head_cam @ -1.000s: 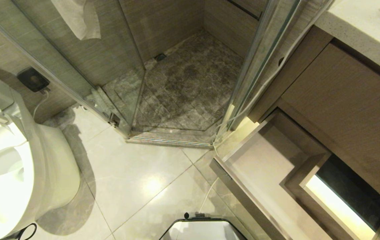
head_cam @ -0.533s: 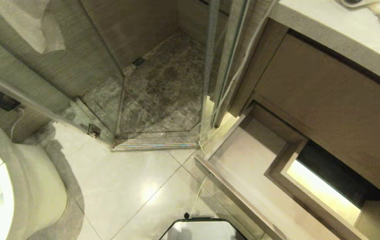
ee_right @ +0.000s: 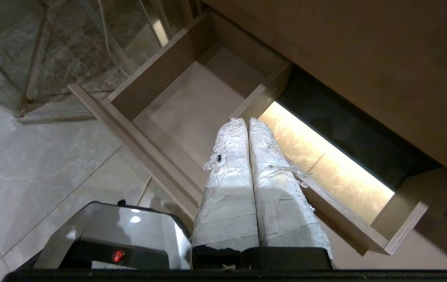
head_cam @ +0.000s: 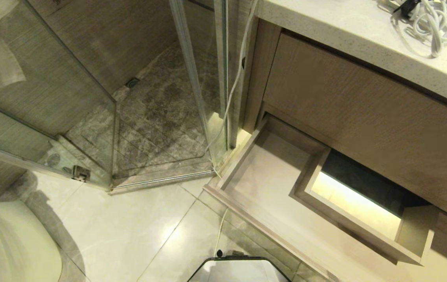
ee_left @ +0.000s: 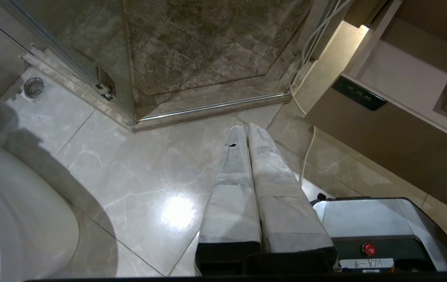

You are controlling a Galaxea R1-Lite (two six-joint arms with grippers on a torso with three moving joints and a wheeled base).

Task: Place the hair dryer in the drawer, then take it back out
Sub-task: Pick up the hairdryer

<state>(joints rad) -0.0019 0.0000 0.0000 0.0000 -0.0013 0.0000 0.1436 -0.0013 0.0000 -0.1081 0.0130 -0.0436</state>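
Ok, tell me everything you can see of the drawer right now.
The drawer stands pulled open under the vanity's wood-grain panel. Light wood-grain front with a small dark label, pale beige inside, wooden walls, and a boxed rectangular cut-out showing lit floor. Nothing lies in it.

A pale speckled worktop [head_cam: 345, 27] carries a loose coil of white cord [head_cam: 429, 21] with a black strap, while the glossy tiled floor [head_cam: 137, 223] below bears a thin white cable [head_cam: 219, 231].
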